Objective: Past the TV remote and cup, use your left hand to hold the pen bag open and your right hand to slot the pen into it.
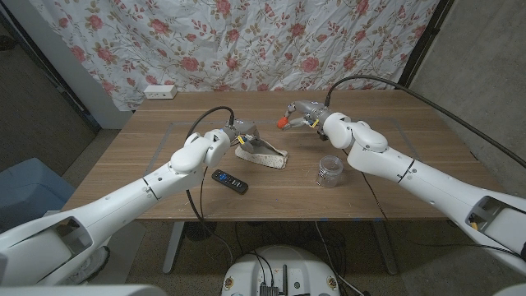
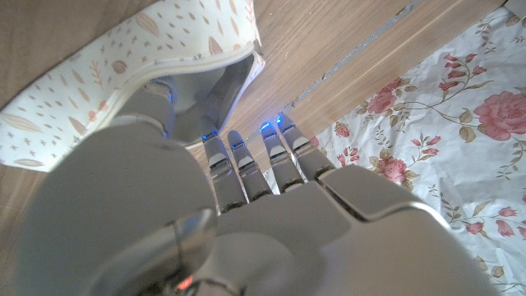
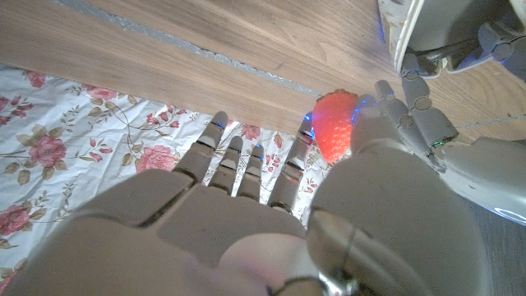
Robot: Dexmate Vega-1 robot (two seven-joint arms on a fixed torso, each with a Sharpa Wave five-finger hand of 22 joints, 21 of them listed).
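The pen bag (image 1: 265,155), white with a leaf print, lies past the remote in the middle of the table. My left hand (image 1: 243,134) holds its left end; in the left wrist view the thumb (image 2: 153,110) reaches into the bag's mouth (image 2: 215,85) while the fingers (image 2: 265,161) stay outside. My right hand (image 1: 304,114) hovers behind and to the right of the bag, pinching the pen (image 1: 283,122). Its red strawberry-shaped top (image 3: 335,125) shows between thumb and finger. The bag's edge (image 3: 401,33) and my left hand (image 3: 448,29) lie just ahead of it.
A black TV remote (image 1: 229,181) lies near the front edge, left of centre. A clear cup (image 1: 329,171) stands to its right, under my right forearm. A floral curtain (image 1: 246,41) hangs behind the table, with a white power strip (image 1: 159,91) at the back left.
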